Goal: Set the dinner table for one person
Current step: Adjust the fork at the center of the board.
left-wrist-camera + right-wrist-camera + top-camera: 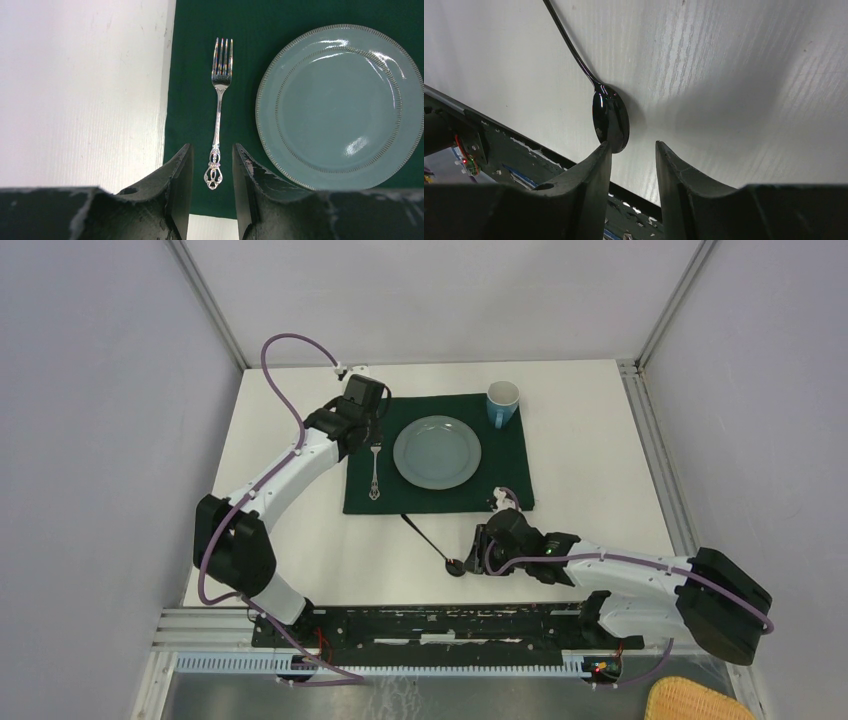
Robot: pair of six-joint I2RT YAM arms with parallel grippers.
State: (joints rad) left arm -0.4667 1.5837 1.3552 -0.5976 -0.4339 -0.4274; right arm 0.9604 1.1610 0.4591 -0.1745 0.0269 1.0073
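Nearest to my right wrist lens stand the two dark fingers of my right claw [633, 147], spread partway with nothing between them. Under them is the desk [734, 70], a broad, flat, matte white top, plain but for a faint grain and far larger than anything it carries.

On its bare stretch toward the near edge lies a spoon [610, 120], glossy and almost black. Its bowl sits at the tip of the finger that shows on the left in that view, outside the gap and not in it. Whether finger and bowl touch I cannot tell. From the bowl the thin handle runs slantwise toward the far left and ends at the near edge of the dark green cloth [512, 475]. So the spoon's long axis lies askew to my gap, and my right arm is much the nearer one. I judge the coming move needs a small sideways shift to bring the bowl or neck between the fingers.

Farther out, on the cloth, a grey-blue plate [437, 452] sits at the middle. A silver fork [218, 100] lies between the plate and the cloth's left edge, tines to the far side. A blue mug [503, 403] stands at the far right corner. My left claw [212, 147] hangs above the fork's tine end, jaws likewise apart, gripping nothing.
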